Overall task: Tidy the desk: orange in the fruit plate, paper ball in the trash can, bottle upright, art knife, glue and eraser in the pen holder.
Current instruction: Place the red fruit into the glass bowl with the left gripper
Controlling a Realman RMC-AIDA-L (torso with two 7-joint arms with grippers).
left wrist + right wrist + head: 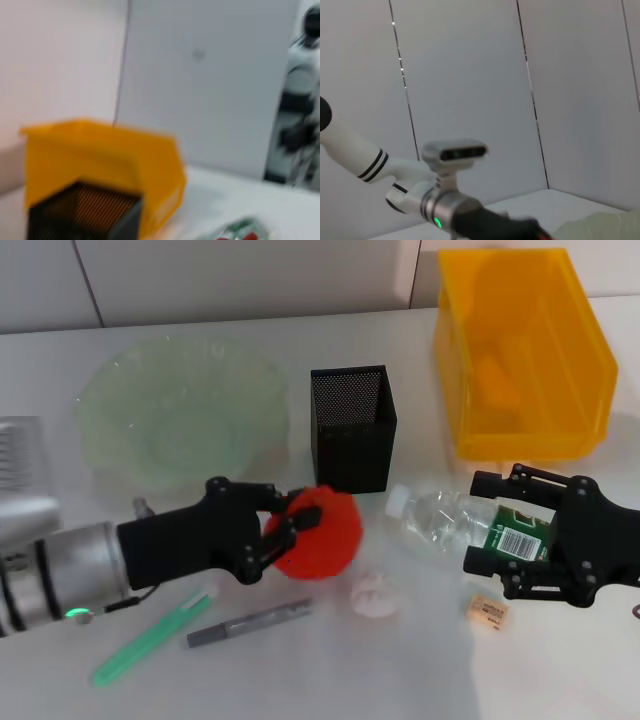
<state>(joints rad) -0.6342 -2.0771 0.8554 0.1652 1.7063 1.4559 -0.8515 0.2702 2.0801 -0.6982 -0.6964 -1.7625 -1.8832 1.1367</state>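
Lower left of the head view: the glue point(150, 638) lies slanted on the white desk point(300, 680), w/ the art knife point(250, 623) just right of it, also flat. A paper ball point(375, 595) sits at lower centre, and the eraser point(487, 611) lies right of that, close under the right gripper. Mid-frame left, the left gripper point(290, 525) reaches in from the left edge, its black fingers point(300, 520) closed around the orange point(325, 532), which is just in front of the pen holder. Mid-frame right, the right gripper point(500, 525) comes in from the right edge w/ fingers on either side of the bottle point(460, 523), open around the labelled section; the bottle lies on its side, white cap pointing left toward the orange. Behind, at centre, the pen holder point(350, 428) stands upright. The fruit plate point(185, 410) is in the upper left; the trash can point(520, 355) fills the upper right. In the left wrist view, the trash can point(100, 165) and pen holder point(85, 215) show blurred, lower left. In the right wrist view, the left arm point(420, 195) crosses the lower left of frame.
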